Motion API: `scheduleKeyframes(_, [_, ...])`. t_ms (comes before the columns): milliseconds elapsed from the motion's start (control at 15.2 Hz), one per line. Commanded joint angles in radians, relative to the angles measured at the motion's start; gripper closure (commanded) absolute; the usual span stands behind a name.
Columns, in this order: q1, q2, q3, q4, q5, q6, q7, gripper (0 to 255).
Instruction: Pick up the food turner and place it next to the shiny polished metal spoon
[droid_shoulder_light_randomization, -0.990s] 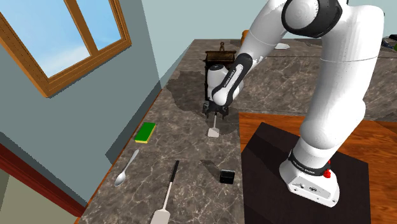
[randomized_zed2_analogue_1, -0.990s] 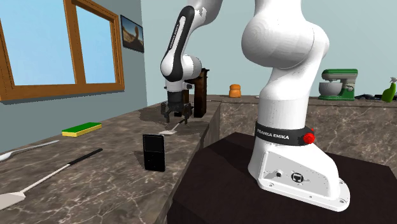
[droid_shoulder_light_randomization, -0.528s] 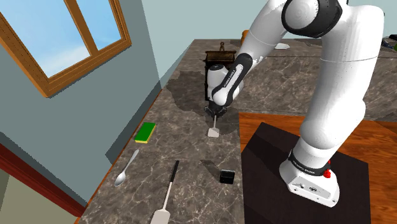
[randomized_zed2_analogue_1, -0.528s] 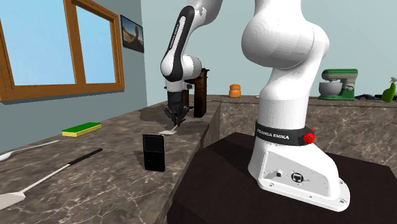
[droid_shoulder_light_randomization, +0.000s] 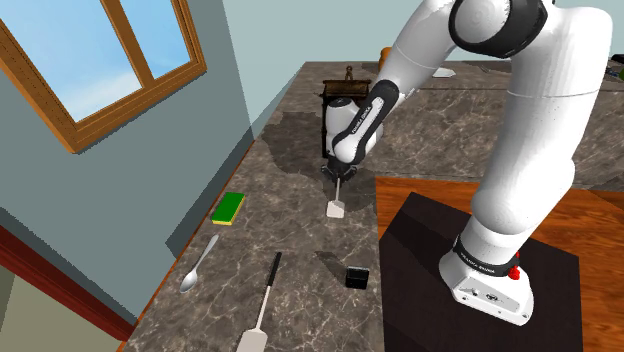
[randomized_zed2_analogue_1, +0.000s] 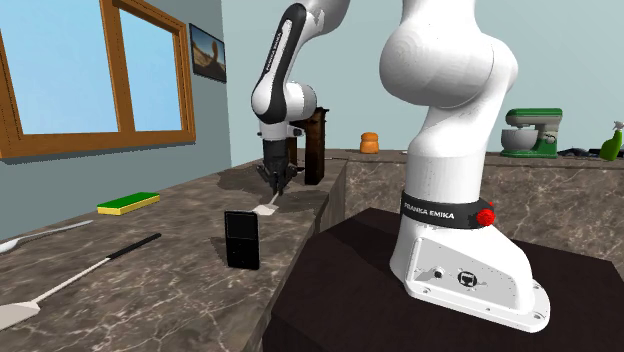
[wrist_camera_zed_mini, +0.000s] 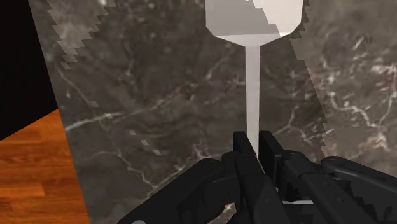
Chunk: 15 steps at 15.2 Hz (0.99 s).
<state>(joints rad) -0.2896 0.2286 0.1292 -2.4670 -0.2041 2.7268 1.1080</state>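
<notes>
In the shoulder view a wood-framed window (droid_shoulder_light_randomization: 100, 60) is showing blue sky at far left, and below it the dark marbled countertop (droid_shoulder_light_randomization: 300, 240) is running along the grey wall. A green and yellow sponge (droid_shoulder_light_randomization: 229, 208) is lying near the wall edge, and the shiny metal spoon (droid_shoulder_light_randomization: 198, 265) is resting below it, bowl toward the viewer. Just to the right of the spoon a long spatula (droid_shoulder_light_randomization: 264, 305) with a black handle and a pale blade is lying on the stone. Further right and higher up, the gripper (droid_shoulder_light_randomization: 340, 178) is pointing down and pinching the thin handle of the white food turner (droid_shoulder_light_randomization: 337, 208), whose flat head is sitting low at the counter; whether it is touching the stone is not clear. The turner is hanging well apart from the spoon. In the wrist view the two black fingers (wrist_camera_zed_mini: 243, 149) are pressing on the handle from both sides, with the head lying beyond them. A small black box (droid_shoulder_light_randomization: 356, 277) is standing on the counter near the stand (droid_shoulder_light_randomization: 470, 290), which is filling the lower right. In the second exterior view a green mixer (randomized_zed2_analogue_1: 531, 133) is sitting on a far counter at right.
</notes>
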Motion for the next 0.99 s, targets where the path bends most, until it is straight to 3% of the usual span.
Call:
scheduleKeyframes(0, [-0.006, -0.026, 0.007, -0.001, 0.015, -0.024, -0.014, 255])
scheduleKeyframes(924, [-0.002, -0.183, 0.044, 0.01, 0.095, -0.19, -0.051, 255])
